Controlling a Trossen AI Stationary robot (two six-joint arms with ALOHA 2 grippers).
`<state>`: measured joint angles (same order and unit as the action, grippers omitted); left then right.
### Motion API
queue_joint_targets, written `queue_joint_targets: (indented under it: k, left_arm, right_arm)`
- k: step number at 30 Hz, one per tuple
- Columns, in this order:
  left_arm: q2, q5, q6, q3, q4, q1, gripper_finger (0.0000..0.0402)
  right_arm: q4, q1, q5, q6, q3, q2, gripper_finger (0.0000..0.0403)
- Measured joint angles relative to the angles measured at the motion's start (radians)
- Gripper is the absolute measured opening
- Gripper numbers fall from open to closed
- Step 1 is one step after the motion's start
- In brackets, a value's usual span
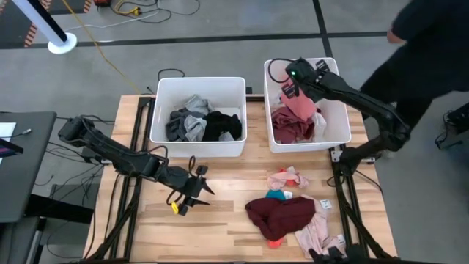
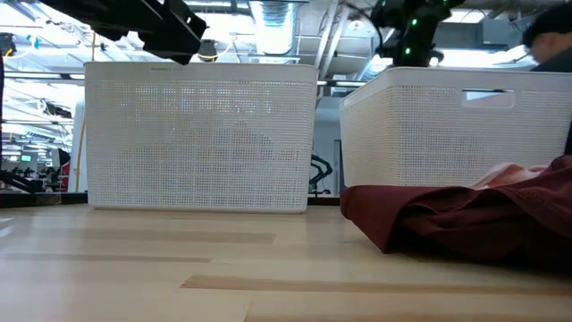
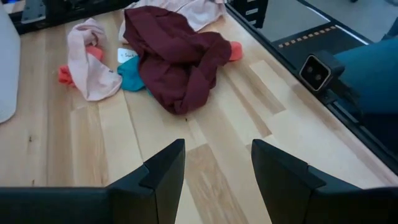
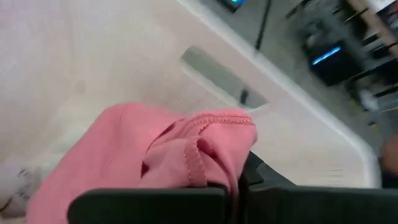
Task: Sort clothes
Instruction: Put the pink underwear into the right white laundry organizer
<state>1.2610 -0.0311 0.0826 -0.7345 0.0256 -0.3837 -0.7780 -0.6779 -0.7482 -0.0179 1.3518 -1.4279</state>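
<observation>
Maroon garment (image 1: 281,215) heaped on table (image 1: 227,231) with pink (image 1: 289,178) and teal (image 1: 276,195) pieces: unsorted. Left bin (image 1: 198,89) holds grey and black; right bin (image 1: 335,128) pinks. Right claw (image 1: 292,88) clamped on pink garment (image 1: 300,107) above right bin, probably mid-drop. Left claw (image 1: 192,192) open, empty, above table. Roughly half sorted.

Two white perforated bins are seen standing on the wooden table (image 2: 134,268). The left bin (image 2: 201,134) is presented broadside, while the right bin (image 2: 429,125) is set slightly nearer, with a handle slot cut near its rim. A maroon garment (image 2: 447,224) is heaped on the table before the right bin, and a pale pink cloth (image 2: 509,174) is glimpsed just over it. Dark arm parts (image 2: 134,22) are seen above the left bin, and another arm with green lights (image 2: 407,27) above the right bin.
</observation>
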Motion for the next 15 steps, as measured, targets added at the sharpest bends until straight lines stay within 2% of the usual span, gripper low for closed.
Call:
queue_joint_targets:
  k: [8, 15]
  left_arm:
    - [0.0, 0.0, 0.004, 0.0, 0.049, -0.017, 0.0181]
    - [0.0, 0.0, 0.005, 0.0, 0.056, -0.021, 0.0181]
  right_arm:
    - [-0.095, -0.089, 0.255, 0.074, 0.0, -0.101, 0.0024]
    - [-0.168, -0.103, 0.281, 0.088, 0.0, -0.137, 0.0078]
